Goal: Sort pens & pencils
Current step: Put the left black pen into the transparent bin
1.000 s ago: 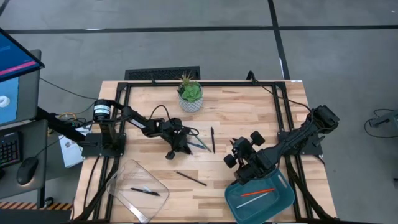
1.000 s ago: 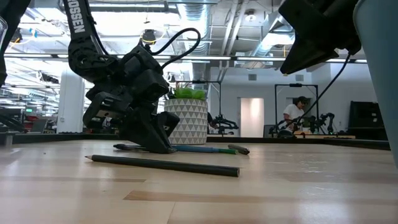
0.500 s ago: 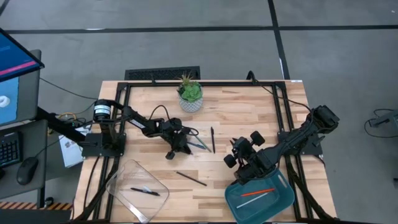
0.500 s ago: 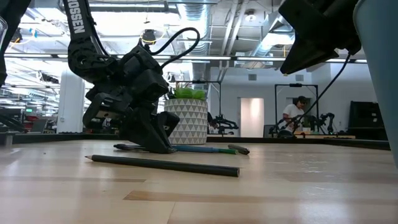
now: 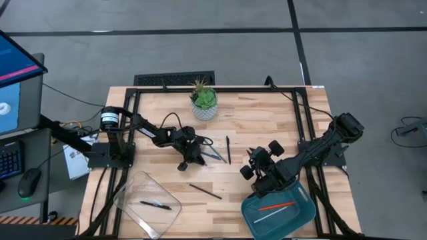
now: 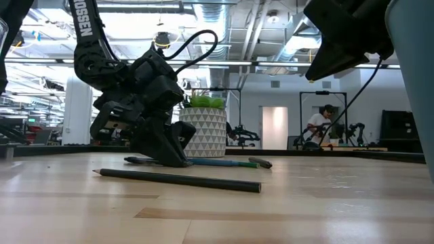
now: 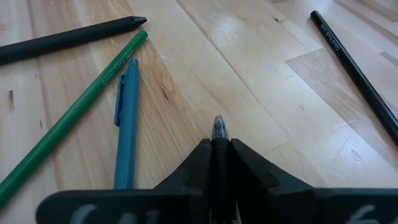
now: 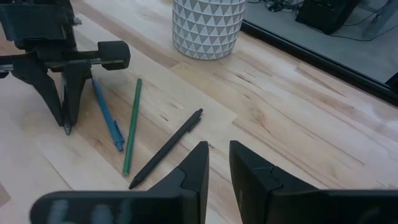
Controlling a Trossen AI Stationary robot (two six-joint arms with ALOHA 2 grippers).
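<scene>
My left gripper (image 5: 189, 156) stands mid-table, fingers pointing down, shut on a dark pen with a clear tip (image 7: 219, 127). Beside it lie a blue pen (image 7: 125, 121), a green pencil (image 7: 74, 118) and a black pen (image 7: 68, 38), flat on the wood. A long black pencil (image 5: 205, 191) lies nearer the front edge. My right gripper (image 8: 218, 163) hovers by the teal tray (image 5: 303, 215), fingers slightly apart, holding nothing. The tray holds an orange-red pencil (image 5: 277, 205) and a white stick (image 5: 272, 213). A black pen (image 5: 155, 205) lies in the clear tray (image 5: 127, 193). My left gripper pinches the dark pen between its two fingers, the pen running along them with its clear tip (image 7: 219, 126) sticking out past the fingertips. The fingers (image 8: 64, 102) come from above, pointing down. The pen's tip (image 8: 67, 129) is at the table top; I cannot tell whether it touches.
A potted plant in a white patterned pot (image 5: 204, 105) stands at the far side of the table. Another black pen (image 5: 227, 149) lies right of the left gripper. A black frame (image 5: 303, 113) borders the table. Bare wood lies right of centre and at the far right.
</scene>
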